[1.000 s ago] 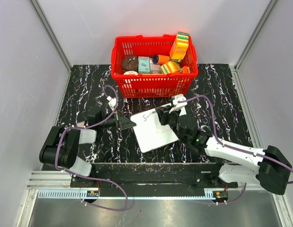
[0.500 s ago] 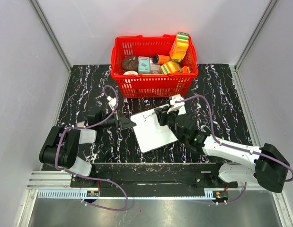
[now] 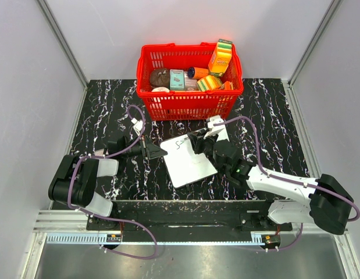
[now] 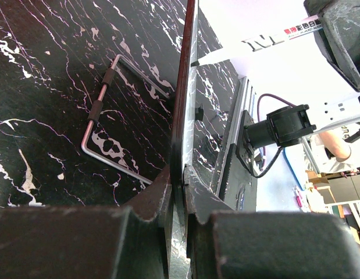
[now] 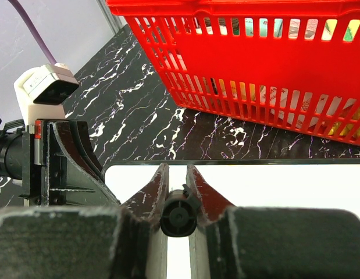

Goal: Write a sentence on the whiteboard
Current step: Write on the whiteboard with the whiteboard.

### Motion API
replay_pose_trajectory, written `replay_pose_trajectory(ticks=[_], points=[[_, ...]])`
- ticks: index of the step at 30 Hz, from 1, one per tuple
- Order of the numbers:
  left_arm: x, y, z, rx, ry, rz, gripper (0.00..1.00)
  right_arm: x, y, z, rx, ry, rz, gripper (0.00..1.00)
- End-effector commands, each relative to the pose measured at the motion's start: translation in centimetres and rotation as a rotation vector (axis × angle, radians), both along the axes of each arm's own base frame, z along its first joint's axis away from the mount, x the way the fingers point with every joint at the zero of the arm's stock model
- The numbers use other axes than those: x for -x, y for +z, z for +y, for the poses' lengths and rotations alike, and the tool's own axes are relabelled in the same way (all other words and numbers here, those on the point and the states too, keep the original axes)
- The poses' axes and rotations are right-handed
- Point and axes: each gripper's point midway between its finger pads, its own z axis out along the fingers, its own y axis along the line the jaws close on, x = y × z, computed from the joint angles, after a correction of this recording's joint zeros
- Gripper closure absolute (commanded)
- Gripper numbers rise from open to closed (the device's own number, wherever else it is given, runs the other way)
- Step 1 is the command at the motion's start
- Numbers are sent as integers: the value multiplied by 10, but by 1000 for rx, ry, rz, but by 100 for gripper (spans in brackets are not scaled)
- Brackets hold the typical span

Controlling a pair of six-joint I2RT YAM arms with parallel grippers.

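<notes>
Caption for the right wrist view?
Right tool holding a marker at the whiteboard, red basket beyond.

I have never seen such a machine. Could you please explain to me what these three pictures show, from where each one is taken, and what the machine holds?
This is a robot with two arms bolted at the near edge of a black marbled table. One picture looks down from above; the other two come from small cameras on the wrists, so each shows its own fingers. On the table are a whiteboard and, behind it, a red basket with small packages. The left gripper pinches the board's edge, apparently to steady it. The right gripper is shut on a marker, its tip at the board, where a few black strokes of writing show.
</notes>
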Motion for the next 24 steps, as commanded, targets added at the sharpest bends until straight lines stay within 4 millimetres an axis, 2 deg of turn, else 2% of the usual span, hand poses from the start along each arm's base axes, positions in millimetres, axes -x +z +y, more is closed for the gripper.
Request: replay_pose_trajectory(ticks=[1,24], points=[[-8,8,-1,-6,-17,-119,100,-5,18,3,-46,-10,-23,100],[-8,7,-1,-7,-17,-119,100,7,-10,-7,-24,2,51,100]])
